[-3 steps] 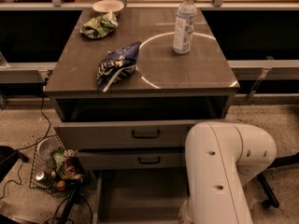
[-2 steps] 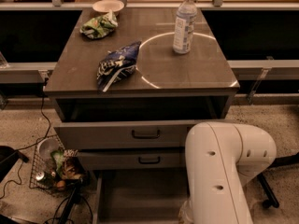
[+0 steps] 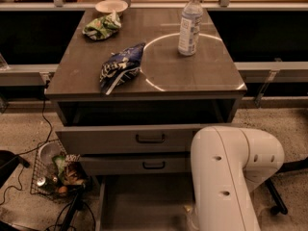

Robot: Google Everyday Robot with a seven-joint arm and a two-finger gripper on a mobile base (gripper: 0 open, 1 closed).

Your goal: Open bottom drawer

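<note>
The grey-brown cabinet (image 3: 144, 81) has two drawer fronts in view, the upper one (image 3: 120, 139) and the one below it (image 3: 125, 164), each with a small dark handle. Under them the bottom drawer (image 3: 139, 203) stands pulled out towards me, and I see its bare inside and left wall. Its front and handle lie below the picture's edge. My white arm (image 3: 231, 177) fills the lower right and reaches down by the drawer's right side. My gripper is hidden behind the arm or below the frame edge.
On the cabinet top lie a blue snack bag (image 3: 119, 67), a green bag (image 3: 101, 27), a small bowl (image 3: 111, 6) and an upright water bottle (image 3: 190, 24). A wire basket of rubbish (image 3: 57, 174) and cables sit on the floor at left.
</note>
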